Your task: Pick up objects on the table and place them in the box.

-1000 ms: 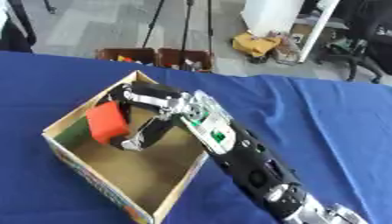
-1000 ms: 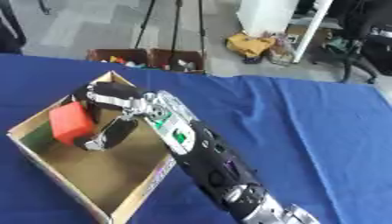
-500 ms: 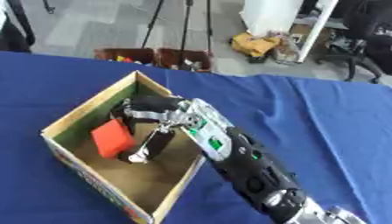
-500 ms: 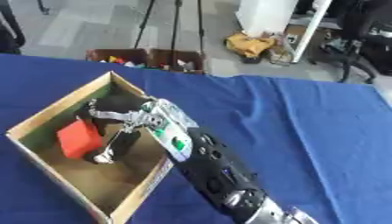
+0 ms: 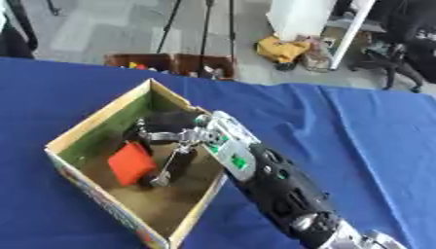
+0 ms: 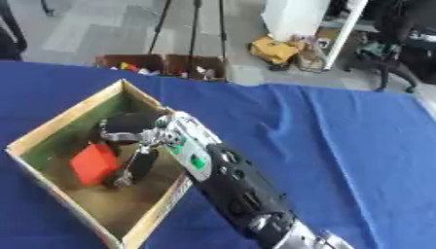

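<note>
- The fingers (image 5: 174, 163) of the right hand (image 5: 183, 138) reach down into the box (image 5: 94, 126); they are opening and still have the red block between them.
- One fingertip is just beside the red block (image 5: 132, 163); whether it touches, I cannot tell.
- The block is just above the box floor near the left wall, tilted, its long axis from near-left to far-right.
- The box stands on a surface (image 5: 374, 146) with a blue cloth.
- Behind are a grey floor, tripod legs (image 5: 204, 29) and a white cabinet (image 5: 302, 17).
</note>
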Controlling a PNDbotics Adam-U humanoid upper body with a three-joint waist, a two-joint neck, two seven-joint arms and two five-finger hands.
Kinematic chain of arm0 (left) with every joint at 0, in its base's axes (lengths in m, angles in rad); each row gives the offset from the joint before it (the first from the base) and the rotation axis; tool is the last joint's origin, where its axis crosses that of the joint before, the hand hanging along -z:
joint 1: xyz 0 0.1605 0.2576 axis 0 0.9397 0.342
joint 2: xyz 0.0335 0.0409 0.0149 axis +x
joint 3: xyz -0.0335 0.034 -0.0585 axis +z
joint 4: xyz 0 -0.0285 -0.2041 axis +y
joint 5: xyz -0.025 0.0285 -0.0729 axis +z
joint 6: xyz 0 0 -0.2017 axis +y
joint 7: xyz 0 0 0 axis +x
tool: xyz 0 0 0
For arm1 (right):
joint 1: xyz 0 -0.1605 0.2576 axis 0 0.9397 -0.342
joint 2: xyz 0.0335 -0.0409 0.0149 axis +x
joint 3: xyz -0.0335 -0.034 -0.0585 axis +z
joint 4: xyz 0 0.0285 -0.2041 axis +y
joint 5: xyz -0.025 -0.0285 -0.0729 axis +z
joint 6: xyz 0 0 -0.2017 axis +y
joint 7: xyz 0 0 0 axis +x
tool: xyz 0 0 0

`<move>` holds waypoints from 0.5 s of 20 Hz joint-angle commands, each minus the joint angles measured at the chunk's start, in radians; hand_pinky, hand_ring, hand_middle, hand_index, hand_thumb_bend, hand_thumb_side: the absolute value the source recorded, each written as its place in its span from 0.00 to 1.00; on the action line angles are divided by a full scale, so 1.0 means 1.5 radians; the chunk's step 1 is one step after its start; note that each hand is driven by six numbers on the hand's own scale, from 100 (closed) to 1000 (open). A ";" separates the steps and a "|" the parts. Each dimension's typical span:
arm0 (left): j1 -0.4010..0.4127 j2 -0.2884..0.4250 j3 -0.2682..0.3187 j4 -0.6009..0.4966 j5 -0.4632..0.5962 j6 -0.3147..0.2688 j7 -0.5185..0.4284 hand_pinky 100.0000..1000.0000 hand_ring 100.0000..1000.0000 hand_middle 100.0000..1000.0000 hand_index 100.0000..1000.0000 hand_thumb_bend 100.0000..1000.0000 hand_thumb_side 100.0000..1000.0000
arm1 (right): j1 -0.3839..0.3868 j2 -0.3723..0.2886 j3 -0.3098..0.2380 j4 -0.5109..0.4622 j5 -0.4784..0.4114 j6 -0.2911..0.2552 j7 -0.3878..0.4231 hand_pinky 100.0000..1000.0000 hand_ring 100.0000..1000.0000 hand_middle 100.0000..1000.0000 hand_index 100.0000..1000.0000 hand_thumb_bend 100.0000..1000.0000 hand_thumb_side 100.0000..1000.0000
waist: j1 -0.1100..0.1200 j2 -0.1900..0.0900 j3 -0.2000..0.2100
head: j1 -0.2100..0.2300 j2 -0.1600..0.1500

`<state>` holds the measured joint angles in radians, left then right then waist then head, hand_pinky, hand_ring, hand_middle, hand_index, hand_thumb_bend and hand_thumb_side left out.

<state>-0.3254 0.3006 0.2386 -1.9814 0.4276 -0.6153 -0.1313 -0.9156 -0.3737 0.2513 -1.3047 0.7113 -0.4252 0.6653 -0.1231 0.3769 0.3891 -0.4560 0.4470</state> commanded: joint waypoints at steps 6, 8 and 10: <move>-0.003 0.019 0.006 -0.012 0.002 0.002 0.000 0.49 0.68 0.80 0.89 0.00 0.85 | -0.016 -0.023 -0.036 -0.052 -0.029 0.023 -0.026 0.87 0.85 0.81 0.92 0.68 0.56 | 0.000 -0.022 -0.006 | -0.005 0.001; -0.001 0.019 0.006 -0.012 0.001 0.001 0.000 0.49 0.68 0.80 0.89 0.00 0.85 | -0.020 -0.033 -0.047 -0.078 -0.050 0.040 -0.046 0.87 0.85 0.81 0.92 0.68 0.58 | 0.001 -0.023 -0.008 | -0.004 0.002; 0.000 0.019 0.006 -0.012 0.000 0.001 0.000 0.49 0.68 0.80 0.89 0.00 0.85 | -0.024 -0.045 -0.057 -0.108 -0.075 0.057 -0.065 0.87 0.85 0.80 0.92 0.68 0.58 | 0.002 -0.024 -0.010 | -0.003 0.004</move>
<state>-0.3220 0.3006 0.2387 -1.9814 0.4278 -0.6148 -0.1308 -0.9286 -0.4082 0.1848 -1.4222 0.6254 -0.3522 0.5875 -0.1231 0.3769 0.3753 -0.4595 0.4480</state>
